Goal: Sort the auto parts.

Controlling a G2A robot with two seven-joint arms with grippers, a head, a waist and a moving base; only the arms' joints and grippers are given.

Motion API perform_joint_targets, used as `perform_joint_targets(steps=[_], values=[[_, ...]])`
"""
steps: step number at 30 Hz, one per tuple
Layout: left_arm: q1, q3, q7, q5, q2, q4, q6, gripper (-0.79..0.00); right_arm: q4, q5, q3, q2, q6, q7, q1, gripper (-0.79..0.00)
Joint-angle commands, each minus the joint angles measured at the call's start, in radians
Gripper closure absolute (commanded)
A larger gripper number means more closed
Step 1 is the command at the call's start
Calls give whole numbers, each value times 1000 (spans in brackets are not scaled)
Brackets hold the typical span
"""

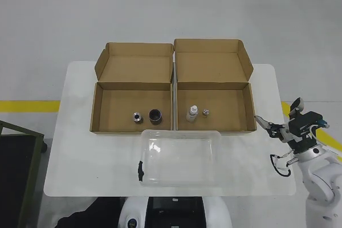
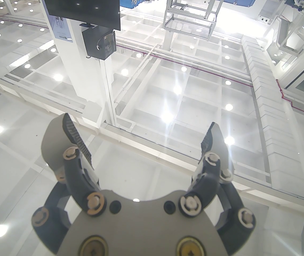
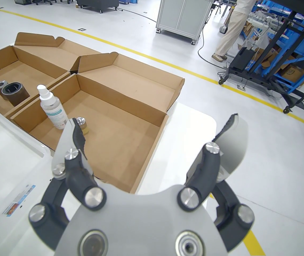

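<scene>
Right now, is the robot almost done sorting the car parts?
Looks nearly done. The silver-topped metal cylinder and dark metal sleeve sit in the left brown cardboard box; the clear spray bottle and small metal-capped piece sit in the right cardboard box. In hand: nothing; left gripper and right gripper are open. Left: every part I can see is boxed.

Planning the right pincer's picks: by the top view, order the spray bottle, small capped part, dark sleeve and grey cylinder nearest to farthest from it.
1. small capped part, right box
2. spray bottle, beside it
3. dark sleeve, left box
4. grey cylinder, left box, farthest
</scene>
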Motion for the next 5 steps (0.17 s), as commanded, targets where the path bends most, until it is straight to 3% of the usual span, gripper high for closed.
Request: perform_joint_targets(steps=[1,5], values=[[0,0,0,0,0,0,0,-785,0,0,0,0,0,0,0,-785],[0,0,0,0,0,0,0,-785,0,0,0,0,0,0,0,-784]])
